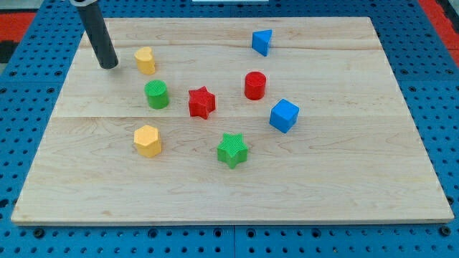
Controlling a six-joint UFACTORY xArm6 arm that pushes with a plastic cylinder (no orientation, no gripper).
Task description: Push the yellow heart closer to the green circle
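The yellow heart (145,60) lies near the view's top left of the wooden board (344,179). The green circle (156,94) stands just below it, a short gap between them. My tip (109,66) rests on the board to the left of the yellow heart, apart from it by a small gap. The dark rod rises from the tip to the view's top edge.
A red star (202,102) sits right of the green circle. A yellow hexagon (148,140) lies below it. A green star (232,149), a red cylinder (255,85), a blue cube (284,115) and a blue triangle (262,41) lie further right.
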